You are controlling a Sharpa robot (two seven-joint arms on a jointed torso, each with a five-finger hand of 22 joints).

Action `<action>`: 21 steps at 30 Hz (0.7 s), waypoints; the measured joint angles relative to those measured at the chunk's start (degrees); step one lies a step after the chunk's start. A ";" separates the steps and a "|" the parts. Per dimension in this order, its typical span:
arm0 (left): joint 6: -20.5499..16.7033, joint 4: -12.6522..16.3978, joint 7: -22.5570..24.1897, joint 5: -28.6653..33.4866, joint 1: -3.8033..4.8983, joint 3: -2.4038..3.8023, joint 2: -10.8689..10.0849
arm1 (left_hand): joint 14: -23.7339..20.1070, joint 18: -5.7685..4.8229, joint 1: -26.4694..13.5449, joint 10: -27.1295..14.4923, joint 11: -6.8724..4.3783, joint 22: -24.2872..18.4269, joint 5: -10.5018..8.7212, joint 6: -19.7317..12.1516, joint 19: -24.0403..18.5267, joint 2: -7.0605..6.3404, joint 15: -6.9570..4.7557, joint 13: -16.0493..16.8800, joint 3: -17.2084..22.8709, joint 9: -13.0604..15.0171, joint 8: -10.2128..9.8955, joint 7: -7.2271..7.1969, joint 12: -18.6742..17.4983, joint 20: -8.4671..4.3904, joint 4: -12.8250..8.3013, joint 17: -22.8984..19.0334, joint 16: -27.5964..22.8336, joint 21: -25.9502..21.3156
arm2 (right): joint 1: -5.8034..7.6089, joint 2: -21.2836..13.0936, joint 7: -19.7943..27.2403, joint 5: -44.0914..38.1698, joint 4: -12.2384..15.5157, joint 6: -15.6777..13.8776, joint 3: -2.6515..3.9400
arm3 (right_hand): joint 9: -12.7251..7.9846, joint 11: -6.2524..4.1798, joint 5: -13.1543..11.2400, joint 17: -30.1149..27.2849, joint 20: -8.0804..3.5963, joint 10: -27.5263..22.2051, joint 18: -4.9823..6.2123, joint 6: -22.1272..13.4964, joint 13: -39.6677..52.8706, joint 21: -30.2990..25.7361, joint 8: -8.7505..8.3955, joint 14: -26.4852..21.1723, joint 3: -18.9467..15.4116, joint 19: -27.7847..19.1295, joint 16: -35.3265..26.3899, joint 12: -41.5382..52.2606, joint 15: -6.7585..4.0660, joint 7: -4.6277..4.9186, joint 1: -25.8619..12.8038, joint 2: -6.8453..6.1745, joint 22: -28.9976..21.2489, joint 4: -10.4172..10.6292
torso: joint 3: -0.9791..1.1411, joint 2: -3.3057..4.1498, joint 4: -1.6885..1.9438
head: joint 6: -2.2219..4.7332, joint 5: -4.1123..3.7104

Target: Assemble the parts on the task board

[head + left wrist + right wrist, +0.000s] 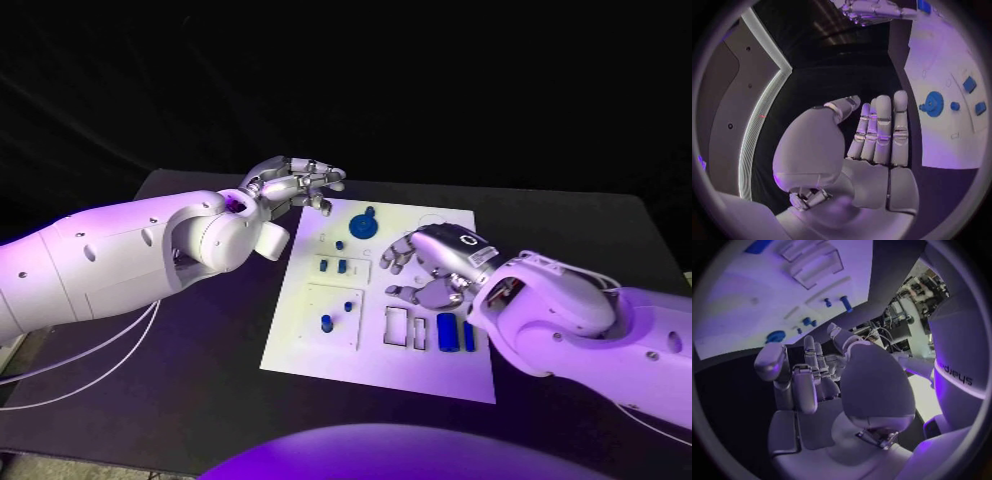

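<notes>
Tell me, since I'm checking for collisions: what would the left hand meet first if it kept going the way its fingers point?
Probably only bare table: the left hand points along the board edge, beside it. Depth is unclear.

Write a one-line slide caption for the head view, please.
Two empty robot hands, left hand and right hand, hover over a white board with blue parts.

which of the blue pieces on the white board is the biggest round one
The round blue disc at the board's far end, just off the left hand. The other blue pieces are small pegs or narrow bars.
</notes>
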 measured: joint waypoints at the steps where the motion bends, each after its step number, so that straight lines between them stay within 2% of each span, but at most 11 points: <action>1: 0.00 0.00 -0.01 0.00 0.00 -0.04 -0.04 | 0.00 0.00 0.00 0.00 0.00 0.00 0.00 0.00 0.00 0.00 0.00 0.00 0.00 0.00 0.00 0.00 0.00 0.00 0.00 0.00 0.00 0.00 | 0.38 -1.49 -0.17 1.48 0.27 -0.01 0.01 | 0.00 -0.21 0.00 0.30 -0.20 0.87 0.00 -0.02 0.24 0.46 0.00 0.02 -0.29 0.20 0.12 0.24 -0.21 -0.15 -0.40 -0.40 0.25 0.29 | -0.01 -0.05 -0.08 | 0.08 -0.37; 2: 0.00 -0.01 -0.01 0.00 0.00 -0.09 -0.09 | 0.00 0.00 0.00 0.00 0.00 0.00 0.00 0.00 0.00 0.00 0.00 0.00 0.00 0.00 0.00 0.00 0.00 0.00 0.00 0.00 0.00 0.00 | 0.76 -3.40 -0.47 3.47 0.59 -0.01 0.01 | 0.00 -0.54 -0.36 0.86 -0.53 2.38 0.00 -0.02 0.65 1.33 0.00 0.12 -0.80 0.53 0.45 0.75 -0.31 -0.16 -0.87 -0.69 0.73 0.80 | -0.05 -0.13 -0.19 | 0.21 -0.82; 4: 0.00 -0.02 -0.02 0.00 0.00 -0.16 -0.14 | 0.00 0.00 0.00 0.00 0.00 0.00 0.00 0.00 0.00 0.00 0.00 0.00 0.00 0.00 0.00 0.00 0.00 0.00 0.00 0.00 0.00 0.00 | 1.11 -5.96 -1.09 6.34 1.01 0.01 -0.04 | 0.29 -1.57 -1.35 1.68 -1.01 6.02 0.00 0.49 1.97 2.92 0.00 0.03 -2.47 1.23 0.95 2.45 -1.15 -1.10 -2.22 -1.00 1.60 2.47 | -0.09 -0.24 -0.34 | 0.35 -1.56; 6: 0.00 0.00 -0.03 0.00 0.00 -0.19 -0.16 | 0.00 0.00 0.00 0.00 0.00 0.00 0.00 0.00 0.00 0.00 0.00 0.00 0.00 0.00 0.00 0.00 0.00 0.00 0.00 0.00 0.00 0.00 | 1.37 -8.58 -1.97 9.44 1.60 0.08 -0.28 | 1.28 -2.78 -1.47 1.81 -1.90 9.80 0.00 1.30 4.56 5.08 0.81 0.03 -5.58 2.13 2.00 5.34 -2.28 -2.17 -3.21 -1.02 1.73 4.70 | -0.14 -0.35 -0.48 | 0.48 -2.41; 8: 0.00 0.03 -0.04 0.00 0.01 -0.23 -0.18 | 0.00 0.00 0.00 0.00 0.00 0.00 0.00 0.00 0.00 0.00 0.00 0.00 0.00 0.00 0.00 0.00 0.00 0.00 0.00 0.00 0.00 0.00 | 1.39 -10.60 -2.83 11.78 2.09 0.17 -0.50 | 2.55 -3.50 -1.47 1.81 -2.52 11.03 0.00 1.31 8.15 5.67 1.48 0.08 -8.86 2.52 2.22 8.65 -2.98 -2.94 -3.30 -0.89 1.73 6.96 | -0.17 -0.41 -0.62 | 0.58 -3.20; 10: 0.00 0.07 -0.05 0.00 0.01 -0.28 -0.20 | 0.00 0.00 0.00 0.00 0.00 0.00 0.00 0.00 0.00 0.00 0.00 0.00 0.00 0.00 0.00 0.00 0.00 0.00 0.00 0.01 0.00 0.00 | 1.14 -12.64 -4.00 14.19 2.72 0.32 -0.72 | 5.44 -3.91 -0.89 1.81 -2.96 8.39 0.00 0.89 16.37 5.84 2.43 -0.01 -14.78 2.51 2.22 14.67 -3.45 -3.36 -0.74 1.33 1.73 11.31 | -0.18 -0.46 -0.71 | 0.65 -3.88; 11: 0.00 0.08 -0.06 0.00 0.01 -0.30 -0.21 | 0.00 0.00 0.00 0.00 0.00 0.00 0.00 0.00 0.00 0.00 0.00 0.00 0.00 0.00 0.00 0.00 0.00 0.00 0.00 0.00 0.00 0.00 | 0.93 -13.32 -4.47 14.98 2.99 0.42 -0.81 | 6.24 -4.00 -0.63 1.81 -2.96 7.41 0.00 0.89 18.51 5.84 2.69 -0.01 -16.42 2.51 2.22 16.16 -3.45 -3.37 -0.33 1.74 1.73 12.16 | -0.21 -0.49 -0.80 | 0.69 -4.23; 15: 0.00 0.10 -0.12 0.00 0.01 -0.34 -0.22 | 0.00 0.00 0.00 0.00 0.00 -0.05 0.00 0.00 0.00 0.00 0.00 -0.04 -0.16 0.00 0.00 0.00 0.00 0.00 0.16 -0.06 0.00 -0.22 | -0.03 -15.39 -6.57 17.56 4.09 0.97 -1.18 | 8.15 -3.97 0.98 1.81 -2.95 5.51 -0.03 0.79 23.37 5.83 3.01 -0.01 -20.09 2.51 2.22 19.49 -3.45 -3.45 -0.71 3.05 1.73 12.91 | -0.26 -0.58 -1.02 | 0.63 -5.13; 16: 0.00 0.09 -0.13 0.00 0.01 -0.35 -0.22 | 0.00 0.00 0.00 0.00 0.00 -0.06 0.00 0.00 0.00 0.00 0.00 -0.05 -0.16 0.00 0.00 0.00 0.00 0.00 0.16 -0.06 0.00 -0.22 | -0.16 -15.64 -6.91 17.83 4.25 1.06 -1.21 | 8.66 -4.07 1.35 1.81 -2.95 5.24 -0.52 0.66 24.81 6.00 3.01 -0.01 -20.99 2.51 2.22 20.57 -3.45 -3.58 -0.42 3.34 1.73 12.99 | -0.26 -0.58 -1.03 | 0.62 -5.20; 18: 0.00 0.08 -0.17 0.00 0.01 -0.36 -0.21 | 0.00 0.00 0.00 0.00 0.00 -0.07 0.00 0.00 0.00 0.00 0.00 -0.05 -0.16 0.00 0.00 0.00 0.00 0.00 0.16 -0.06 0.00 -0.22 | -0.61 -16.25 -7.95 18.46 4.57 1.27 -1.31 | 9.76 -4.32 2.30 1.81 -3.16 4.59 -0.64 0.57 28.22 6.44 3.06 -0.01 -22.95 2.71 2.22 23.21 -3.45 -3.67 -0.38 3.86 1.73 13.07 | -0.29 -0.60 -1.14 | 0.54 -5.52; 21: 0.02 0.08 -0.23 0.00 0.01 -0.37 -0.20 | 0.00 0.00 0.00 0.00 0.00 -0.07 0.00 0.00 0.00 0.00 0.00 -0.05 -0.16 0.00 0.00 0.00 0.00 0.00 0.16 -0.06 0.00 -0.22 | -1.52 -16.67 -9.76 19.09 4.93 1.53 -1.48 | 10.96 -4.46 3.39 1.81 -3.47 6.18 -0.64 0.58 38.15 7.58 3.44 -0.01 -25.10 3.03 2.60 32.96 -3.44 -3.67 -0.61 4.09 1.72 13.03 | -0.36 -0.62 -1.27 | 0.40 -5.73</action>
